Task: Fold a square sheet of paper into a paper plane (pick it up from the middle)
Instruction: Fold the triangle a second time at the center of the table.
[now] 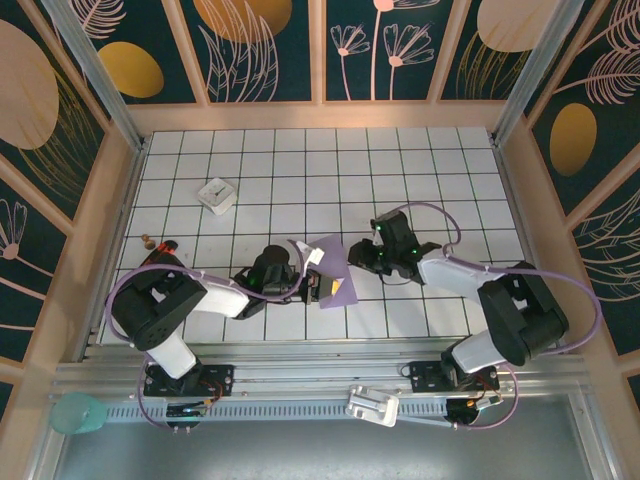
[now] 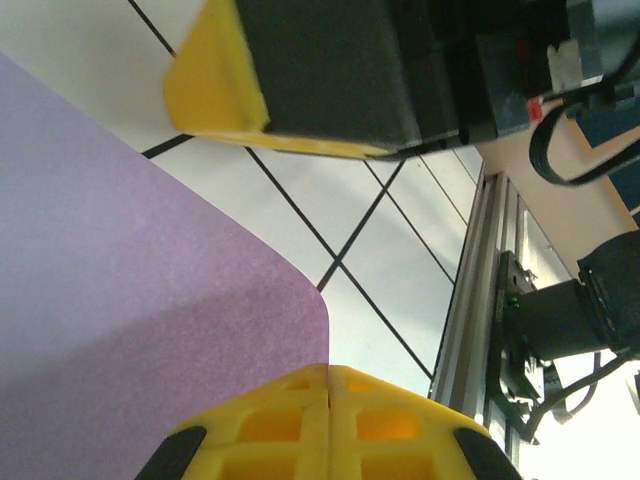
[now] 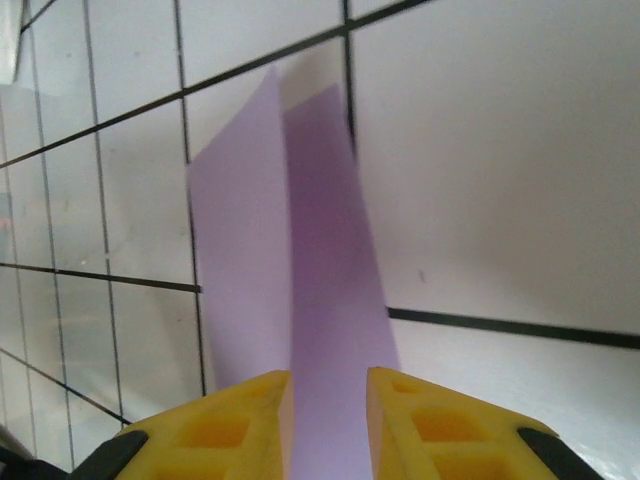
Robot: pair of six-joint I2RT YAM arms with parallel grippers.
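The white tiled counter (image 1: 420, 180) carries the square sheet of paper (image 1: 335, 280) near its middle, towards the near edge. The sheet sits between the two hands and is raised off the tiles rather than lying flat.

The left hand (image 1: 312, 284) is at the sheet's left edge. From its wrist its fingers (image 2: 400, 440) are pressed together, and the lavender sheet (image 2: 130, 300) runs down into their seam and bends away to one side.

The right hand (image 1: 352, 258) meets the sheet from the far right. Its fingers (image 3: 440, 420) stand slightly apart, straddling the folded, upright sheet (image 3: 320, 250), which runs away from them. Whether the pads touch it I cannot tell.

A small white block (image 1: 216, 195) lies well apart, far left.
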